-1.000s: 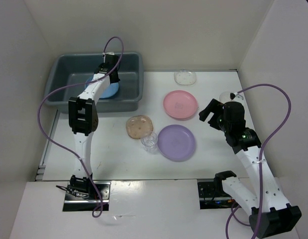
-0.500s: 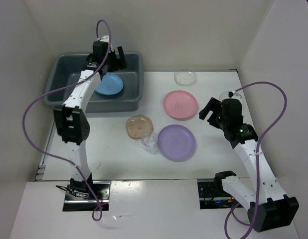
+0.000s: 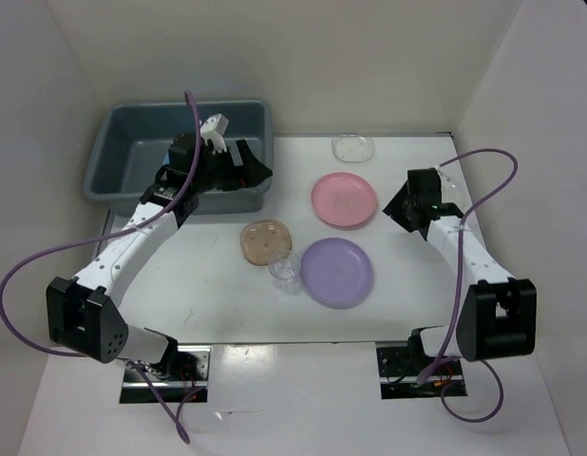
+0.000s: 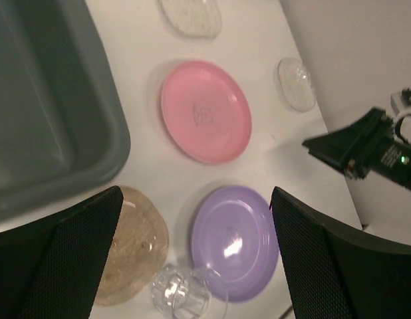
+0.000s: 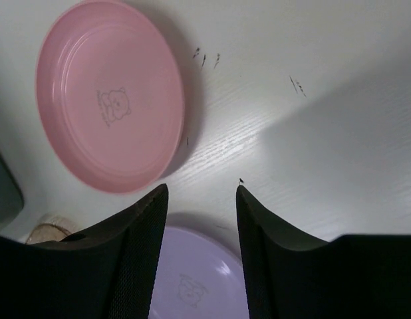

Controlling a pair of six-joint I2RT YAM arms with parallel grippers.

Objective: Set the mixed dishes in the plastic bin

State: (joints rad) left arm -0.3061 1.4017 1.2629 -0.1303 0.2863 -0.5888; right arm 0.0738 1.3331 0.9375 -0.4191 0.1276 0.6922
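The grey plastic bin (image 3: pixel 123 157) stands at the back left. On the table lie a pink plate (image 3: pixel 344 199), a lavender plate (image 3: pixel 337 272), a tan speckled dish (image 3: pixel 266 241), a small clear cup (image 3: pixel 285 272) and a clear bowl (image 3: pixel 353 148). My left gripper (image 3: pixel 248 167) hangs wide open and empty over the bin's right front corner (image 4: pixel 92 153); its view looks down on the lavender plate (image 4: pixel 233 240) and a second clear bowl (image 4: pixel 296 83). My right gripper (image 3: pixel 398 204) is just right of the pink plate (image 5: pixel 109 93), jaws half-wide, nothing between them.
White walls close in the table at the back and on both sides. Purple cables loop from both arms. The right gripper (image 4: pixel 355 146) shows at the right edge of the left wrist view.
My left gripper opened, left the blue plate in the bin and swung out over the bin's right front corner. My right gripper moved toward the pink plate and its jaws narrowed.
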